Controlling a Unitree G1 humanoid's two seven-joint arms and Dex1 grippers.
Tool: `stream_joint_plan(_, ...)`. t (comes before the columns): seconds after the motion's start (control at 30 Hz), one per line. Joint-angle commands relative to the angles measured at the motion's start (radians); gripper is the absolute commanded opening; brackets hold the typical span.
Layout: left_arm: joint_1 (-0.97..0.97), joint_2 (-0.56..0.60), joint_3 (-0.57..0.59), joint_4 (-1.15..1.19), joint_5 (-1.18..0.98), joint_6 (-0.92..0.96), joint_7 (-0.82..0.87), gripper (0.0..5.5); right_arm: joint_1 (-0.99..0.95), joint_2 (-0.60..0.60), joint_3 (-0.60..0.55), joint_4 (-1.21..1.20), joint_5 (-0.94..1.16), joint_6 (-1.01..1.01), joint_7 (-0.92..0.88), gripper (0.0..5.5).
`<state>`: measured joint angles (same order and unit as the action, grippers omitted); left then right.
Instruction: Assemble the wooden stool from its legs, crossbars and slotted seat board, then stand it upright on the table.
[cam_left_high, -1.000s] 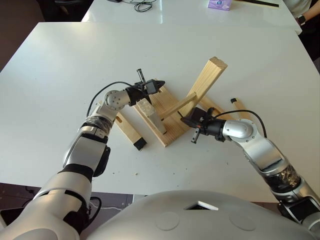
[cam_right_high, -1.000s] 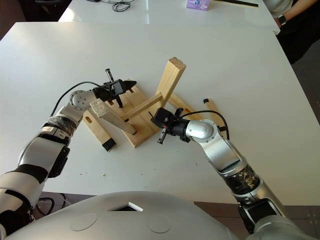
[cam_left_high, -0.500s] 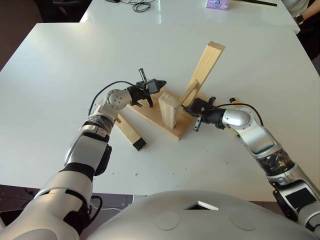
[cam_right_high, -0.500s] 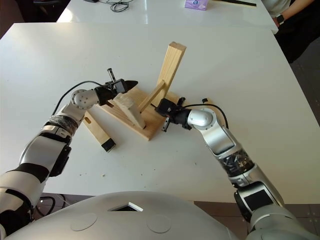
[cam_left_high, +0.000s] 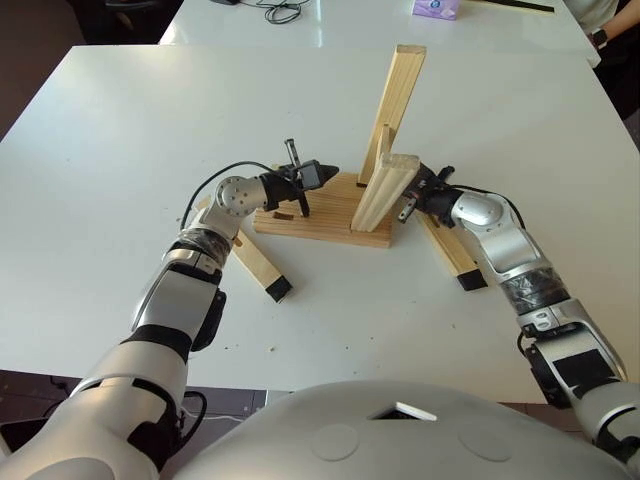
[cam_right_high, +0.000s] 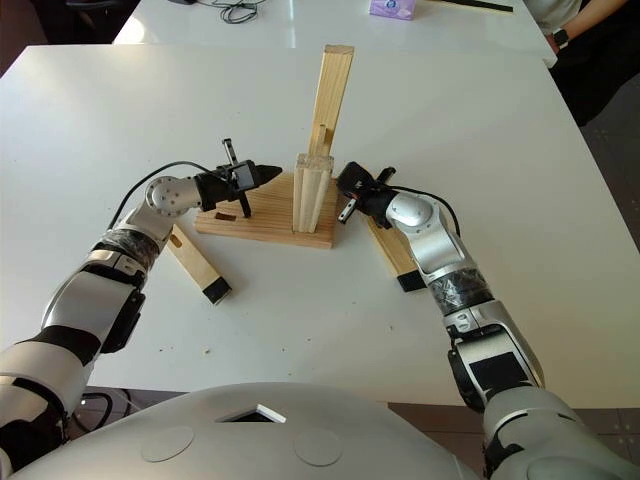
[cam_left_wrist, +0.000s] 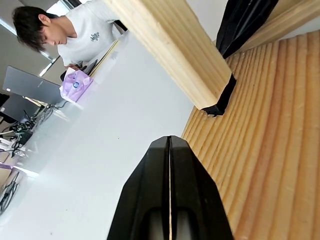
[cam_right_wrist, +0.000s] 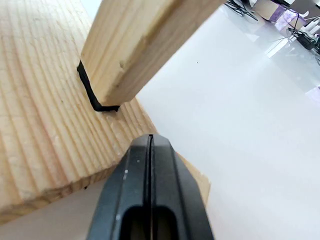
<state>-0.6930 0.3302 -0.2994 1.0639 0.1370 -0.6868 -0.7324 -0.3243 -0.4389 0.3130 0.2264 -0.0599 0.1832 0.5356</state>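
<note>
Inverted stool, part-built, on the white worktop (cam_left_high: 120, 130). All places are given from the seat board (cam_left_high: 330, 212), which lies flat near mid-worktop.

- **(a)** Off the board's left end, a loose leg (cam_left_high: 258, 265) lies flat, its black-capped end towards the robot.
- **(b)** The left gripper (cam_left_high: 322, 172) is over the board's left part. Its fingers (cam_left_wrist: 150, 170) are together with nothing between them. An open slot (cam_left_high: 283, 214) shows in the board just below it.
- **(c)** On the board's right part, two legs stand seated in it. The tall leg (cam_left_high: 397, 100) is on the far side and the near leg (cam_left_high: 383, 192) on the robot's side. Whether a crossbar joins them cannot be told.
- **(d)** At the board's right edge, beside the near leg, is the right gripper (cam_left_high: 420, 183). Its fingers (cam_right_wrist: 135, 165) are together and empty.
- **(e)** Just beyond that edge, a second loose leg (cam_left_high: 455, 262) lies flat under the right forearm.

Judged step: turning the board round with two legs seated and two left to fit.

To do this step well:
- Keep the board flat on the worktop.
- Let the closed tips bear on the board itself, never on the standing legs, which look easy to lever out of their sockets.
- Part the fingers well before coming down on a loose leg.
- Bring that leg in square over its slot.
- Press straight down while the other gripper holds the board's opposite end.
</note>
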Motion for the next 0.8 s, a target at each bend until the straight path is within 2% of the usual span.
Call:
stream_joint_plan(0.03, 0.050, -0.020, 0.021, -0.063, -0.044, 0.125, -0.090, 0.00, 0.146, -0.066, -0.049, -0.230, 0.011, 0.126, 0.022, 0.03)
stream_joint_plan(0.17, 0.039, -0.004, 0.063, -0.130, -0.083, 0.213, -0.100, 0.00, 0.364, -0.156, -0.064, -0.595, 0.092, 0.312, 0.110, 0.03)
stream_joint_plan(0.33, -0.021, 0.021, 0.097, -0.093, -0.069, 0.236, -0.059, 0.00, 0.493, -0.149, -0.023, -0.890, 0.233, 0.507, 0.152, 0.03)
stream_joint_plan(0.43, -0.046, 0.026, 0.105, -0.059, -0.054, 0.239, -0.039, 0.00, 0.448, -0.060, -0.006, -0.935, 0.301, 0.596, 0.113, 0.03)
stream_joint_plan(0.6, -0.068, 0.032, 0.089, -0.006, -0.005, 0.205, -0.004, 0.00, 0.329, 0.103, 0.100, -0.880, 0.289, 0.656, 0.003, 0.03)
stream_joint_plan(0.8, -0.131, 0.056, 0.032, 0.106, 0.141, 0.109, 0.162, 0.00, 0.276, 0.213, 0.169, -0.785, 0.244, 0.651, -0.106, 0.03)
